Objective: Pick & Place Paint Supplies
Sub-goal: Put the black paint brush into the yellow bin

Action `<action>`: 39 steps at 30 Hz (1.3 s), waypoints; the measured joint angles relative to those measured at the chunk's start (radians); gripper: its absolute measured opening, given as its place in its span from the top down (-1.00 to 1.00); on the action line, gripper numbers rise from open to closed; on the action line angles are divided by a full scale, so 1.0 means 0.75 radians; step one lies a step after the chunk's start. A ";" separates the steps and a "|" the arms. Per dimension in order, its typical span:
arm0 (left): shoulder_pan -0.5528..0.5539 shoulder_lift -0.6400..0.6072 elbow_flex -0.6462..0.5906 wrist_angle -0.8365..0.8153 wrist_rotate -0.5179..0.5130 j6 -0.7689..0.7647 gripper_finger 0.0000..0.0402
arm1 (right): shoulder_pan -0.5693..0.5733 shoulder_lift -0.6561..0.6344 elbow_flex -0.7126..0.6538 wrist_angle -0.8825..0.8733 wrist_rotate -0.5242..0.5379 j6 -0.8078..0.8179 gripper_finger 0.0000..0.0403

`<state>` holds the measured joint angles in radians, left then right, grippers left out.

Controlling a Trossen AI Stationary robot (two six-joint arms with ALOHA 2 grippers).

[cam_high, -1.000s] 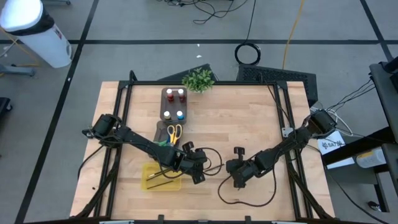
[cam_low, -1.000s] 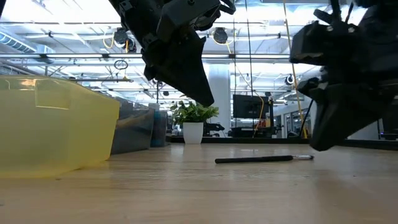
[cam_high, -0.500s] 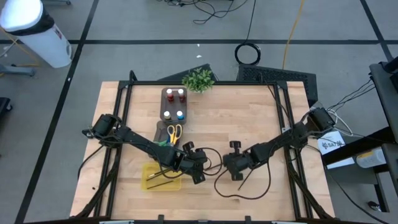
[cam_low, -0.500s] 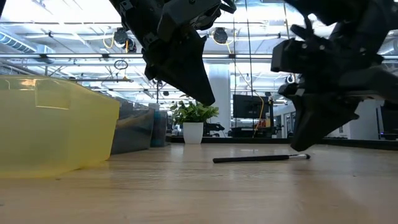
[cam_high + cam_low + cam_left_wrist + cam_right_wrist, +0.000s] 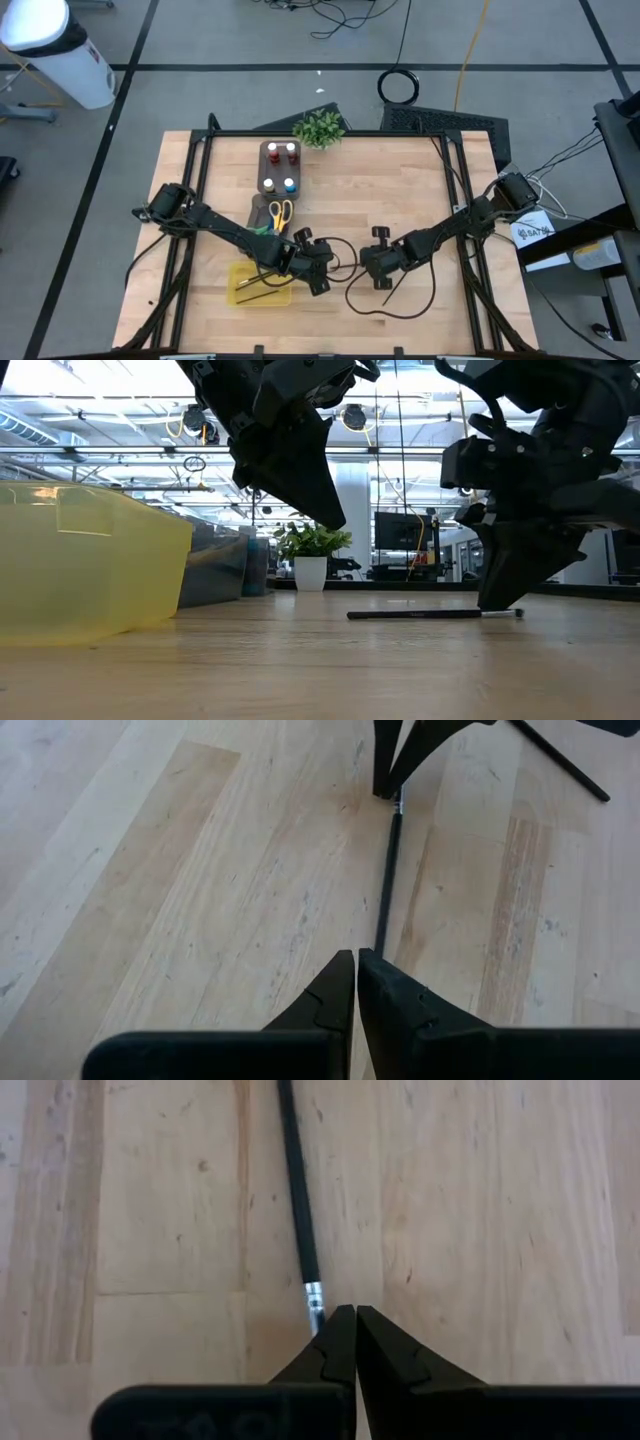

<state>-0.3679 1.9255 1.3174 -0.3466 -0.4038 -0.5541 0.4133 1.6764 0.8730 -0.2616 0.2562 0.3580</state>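
From above, a thin dark brush (image 5: 345, 271) lay on the wooden table (image 5: 400, 180) between the two grippers, its long axis running roughly from the left gripper (image 5: 322, 277) toward the right gripper (image 5: 378, 281); little of it could be made out there. Both arms reached in toward it. Away from the brush, a yellow tray (image 5: 243, 292) sat beside the left gripper, with scissors (image 5: 280, 215) and paint bottles (image 5: 281, 166) in a dark organiser (image 5: 275, 185) beyond.

At table height, the brush (image 5: 430, 614) lay flat, its pale metal end under the tip of the right gripper (image 5: 500, 598). The left gripper (image 5: 335, 520) hung above the table, well above the brush's other end.

In the left wrist view, the left gripper (image 5: 356, 965) had its jaws nearly together, holding nothing, the brush (image 5: 388, 870) pointing straight away toward the other gripper.

In the right wrist view, the right gripper (image 5: 347, 1320) had its jaws pressed together, tips just beside the silver ferrule of the brush (image 5: 297, 1190). No writing could be read.
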 joint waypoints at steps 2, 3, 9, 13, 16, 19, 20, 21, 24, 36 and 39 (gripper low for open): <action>0.000 0.000 0.000 0.000 0.000 0.000 0.85 | 0.000 0.000 0.000 0.004 0.001 0.000 1.00; 0.001 0.000 0.000 0.000 0.000 0.000 0.85 | 0.000 0.000 0.000 0.004 0.001 0.000 1.00; 0.000 0.000 0.000 0.000 0.000 0.001 0.85 | 0.002 0.000 0.000 0.004 0.001 0.001 1.00; 0.000 0.000 0.000 0.000 0.000 0.001 0.85 | 0.002 -0.002 0.000 0.004 0.001 0.023 1.00; 0.000 0.000 0.000 0.000 0.000 0.000 0.85 | 0.008 -0.022 -0.001 0.003 0.001 0.031 1.00; 0.000 0.000 0.000 0.000 0.000 0.001 0.85 | 0.028 -0.057 -0.001 -0.006 0.001 0.031 1.00; 0.000 0.000 0.000 -0.001 0.000 0.000 0.85 | 0.037 -0.072 -0.001 -0.006 0.001 0.031 1.00; 0.000 0.000 0.000 -0.001 0.000 0.000 0.85 | 0.047 -0.087 -0.001 -0.002 0.002 0.031 1.00; 0.000 0.000 0.000 -0.001 0.000 0.000 0.85 | 0.083 -0.111 -0.001 0.001 0.001 0.060 1.00; 0.000 0.000 0.000 0.001 0.000 -0.003 0.85 | 0.116 -0.090 -0.003 -0.020 0.006 0.069 1.00; 0.000 0.000 0.000 0.001 0.000 -0.002 0.85 | 0.114 -0.090 -0.012 -0.008 0.005 0.069 1.00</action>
<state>-0.3679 1.9255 1.3174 -0.3458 -0.4034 -0.5552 0.4988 1.6089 0.8641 -0.2676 0.2600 0.4099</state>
